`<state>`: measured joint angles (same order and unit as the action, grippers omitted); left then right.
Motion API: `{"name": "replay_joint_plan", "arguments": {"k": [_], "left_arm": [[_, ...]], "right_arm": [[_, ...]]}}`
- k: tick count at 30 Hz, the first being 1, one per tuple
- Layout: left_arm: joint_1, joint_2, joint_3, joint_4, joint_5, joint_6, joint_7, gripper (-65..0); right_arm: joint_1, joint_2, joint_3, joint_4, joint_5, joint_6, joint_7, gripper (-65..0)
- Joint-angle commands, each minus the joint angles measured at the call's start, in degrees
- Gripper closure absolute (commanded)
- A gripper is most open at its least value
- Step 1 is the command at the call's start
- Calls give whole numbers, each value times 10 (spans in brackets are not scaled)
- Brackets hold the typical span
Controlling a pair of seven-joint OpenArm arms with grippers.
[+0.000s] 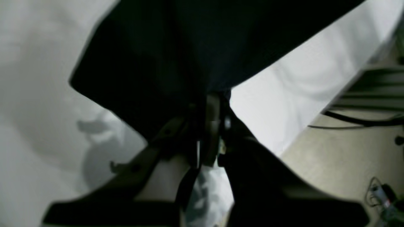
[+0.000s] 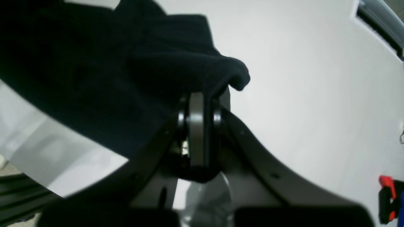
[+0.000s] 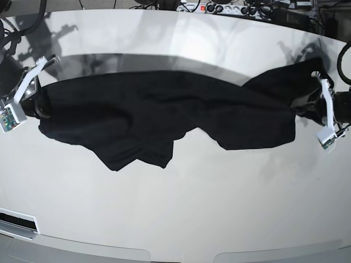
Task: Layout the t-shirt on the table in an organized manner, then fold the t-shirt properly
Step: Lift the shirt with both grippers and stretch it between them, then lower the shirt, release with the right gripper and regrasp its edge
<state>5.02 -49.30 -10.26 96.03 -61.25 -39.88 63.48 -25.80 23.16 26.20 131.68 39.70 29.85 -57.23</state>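
Observation:
The black t-shirt (image 3: 159,118) hangs stretched across the white table (image 3: 175,208), pulled between both arms, and its middle sags in loose folds onto the tabletop. In the base view my right gripper (image 3: 37,104) is at the left end of the cloth and my left gripper (image 3: 308,107) at the right end. The right wrist view shows the right gripper (image 2: 202,94) shut on a bunched edge of the t-shirt (image 2: 110,69). The left wrist view shows the left gripper (image 1: 214,97) shut on the t-shirt (image 1: 176,47), above the table (image 1: 31,94).
Power strips and cables (image 3: 230,7) line the table's far edge. The left wrist view shows the table's edge with floor and a cable (image 1: 356,121) beyond it. A red and black object (image 2: 389,198) lies at the right wrist view's lower right.

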Motion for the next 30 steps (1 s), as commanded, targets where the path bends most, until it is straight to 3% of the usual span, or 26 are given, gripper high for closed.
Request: {"name": "replay_joint_plan", "arguments": {"k": [1, 3, 7, 11, 16, 18, 22, 24, 28, 30], "left_arm": [[-12, -18, -10, 7, -12, -1, -8, 0], [-25, -21, -11, 7, -3, -1, -36, 0], [-61, -21, -10, -1, 95, -1, -143, 0], [-68, -17, -10, -26, 113, -1, -176, 0], [-68, 8, -10, -63, 113, -1, -175, 0], [-66, 16, -10, -77, 113, -1, -175, 0], [-66, 20, -10, -107, 113, -1, -174, 0], [-66, 20, -10, -113, 113, -1, -177, 0], [-66, 20, -10, -114, 113, -1, -181, 0], [-66, 20, -10, -114, 113, -1, -181, 0]], "right_arm": [[10, 8, 4, 9, 8, 0, 22, 0], [32, 8, 4, 8, 7, -10, 36, 0], [94, 8, 1, -26, 8, -35, 59, 0], [164, 8, -41, -116, 6, -45, 71, 0], [304, 8, -156, -315, -34, -67, 106, -286], [368, 6, -200, -396, -66, -71, 112, -317], [468, 6, -242, -500, -83, -86, 101, -316], [503, 7, -243, -511, -52, -68, 57, -315], [531, 7, -239, -485, 118, 62, -75, -312], [524, 5, -240, -466, 217, 101, -141, -312]]}}
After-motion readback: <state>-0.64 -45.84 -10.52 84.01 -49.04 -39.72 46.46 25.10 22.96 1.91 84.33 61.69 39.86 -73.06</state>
